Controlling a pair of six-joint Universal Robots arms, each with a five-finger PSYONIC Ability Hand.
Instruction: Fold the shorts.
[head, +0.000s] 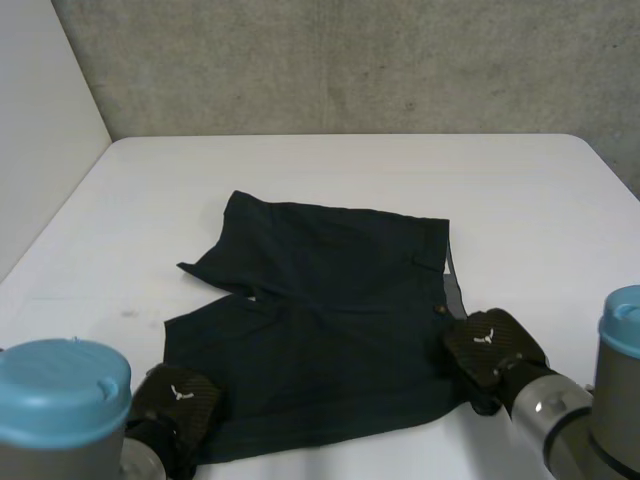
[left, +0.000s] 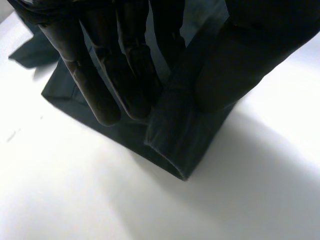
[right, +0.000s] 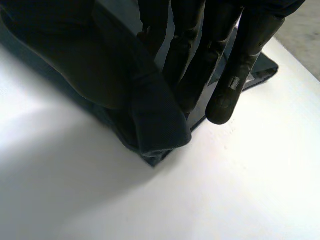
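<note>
the left robot hand (head: 178, 400) sits at the near left corner of the shorts (head: 320, 320), on the hem of the nearer leg. in its wrist view the fingers (left: 102, 95) lie straight on top of the cloth and the thumb (left: 240, 65) closes in from the other side. a raised fold of hem is nipped between them, so this robot hand is pinching the shorts.

in the middle, the shorts lie spread flat on the white table (head: 330, 170). the legs point left and the waist right, where a strip of grey lining shows at the edge.

the right robot hand (head: 492, 352) is at the near right corner, by the waist. its wrist view shows straight fingers (right: 235, 85) and a thumb (right: 75, 65) squeezing a bunch of cloth between them, so it is pinching too.

the two holds mark the ends of the near edge. that probably lets the edge rise level and taut and be carried over to the far edge, one leg onto the other. no fold is made yet.

count: one pair of shorts with two legs, two robot hands with one on each near corner, and one table.
</note>
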